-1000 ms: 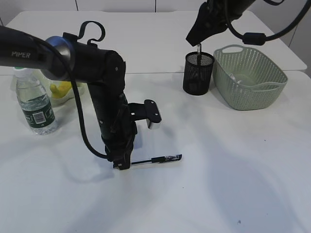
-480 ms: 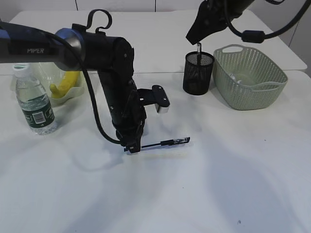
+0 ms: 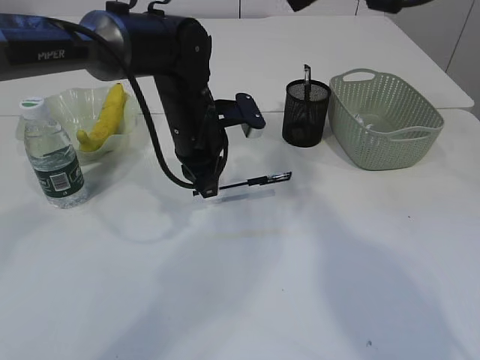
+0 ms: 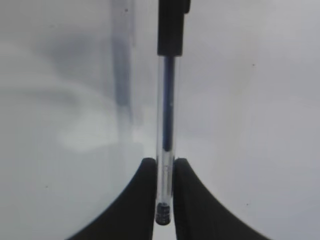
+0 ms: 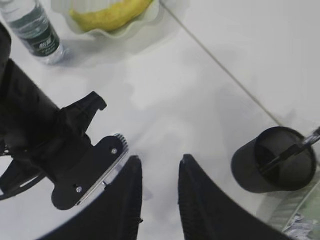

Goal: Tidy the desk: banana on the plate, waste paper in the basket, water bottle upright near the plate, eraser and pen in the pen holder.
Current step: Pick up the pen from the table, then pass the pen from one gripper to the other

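White desk: left gripper [image 3: 208, 189], clamped on the pen [image 3: 251, 181], has lifted it toward the holder [image 3: 306, 113]; right gripper [image 5: 159, 200], empty and part-open, has withdrawn upward.

Clear glossy plastic pen [image 4: 165, 125], black wire-mesh pen holder [image 3: 306, 114], woven-look matt plastic basket [image 3: 386, 120], smooth white table [image 3: 315, 270]

We see a robotics lab test bench dressed as an office desk: bare white tabletops [image 3: 315, 285] pushed together, a black articulated robot arm [image 3: 176, 82] marked "PIPER" with looping cables, and desk props laid out, a black mesh pen holder [image 3: 305, 114] and a pale green plastic woven-pattern basket [image 3: 384, 120].
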Robot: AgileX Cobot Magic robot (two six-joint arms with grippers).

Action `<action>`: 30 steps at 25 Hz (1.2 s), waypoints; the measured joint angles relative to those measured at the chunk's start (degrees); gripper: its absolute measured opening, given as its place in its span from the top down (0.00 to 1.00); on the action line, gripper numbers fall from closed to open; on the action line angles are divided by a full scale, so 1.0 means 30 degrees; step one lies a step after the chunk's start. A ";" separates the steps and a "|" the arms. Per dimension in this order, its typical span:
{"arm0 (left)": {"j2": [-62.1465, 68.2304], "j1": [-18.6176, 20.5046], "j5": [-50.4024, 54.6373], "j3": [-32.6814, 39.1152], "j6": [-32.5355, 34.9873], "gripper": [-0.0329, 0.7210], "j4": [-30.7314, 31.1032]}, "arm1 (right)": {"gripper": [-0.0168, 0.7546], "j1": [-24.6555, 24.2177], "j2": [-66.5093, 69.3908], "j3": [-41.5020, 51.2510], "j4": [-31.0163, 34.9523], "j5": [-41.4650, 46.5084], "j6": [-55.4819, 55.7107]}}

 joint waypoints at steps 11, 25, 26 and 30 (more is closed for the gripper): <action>0.0036 0.0000 0.0206 -0.2113 -0.1814 0.90 0.1238 | 0.73 -0.0949 0.0000 -0.1737 -0.1264 -0.1998 0.5615; -0.0117 0.0000 0.0679 -0.5040 -0.5465 0.90 0.3414 | 0.73 -0.1902 -0.0153 -0.2029 0.0662 -0.0292 0.2385; -0.0194 0.0000 0.0711 -0.5293 -0.5602 0.90 0.3414 | 0.73 -0.1902 -0.0182 -0.2029 0.0900 -0.0292 0.2277; -0.0763 0.0000 0.0711 -0.5730 -0.5794 0.90 0.3635 | 0.73 -0.1914 -0.0266 -0.2029 0.1611 -0.0292 0.1921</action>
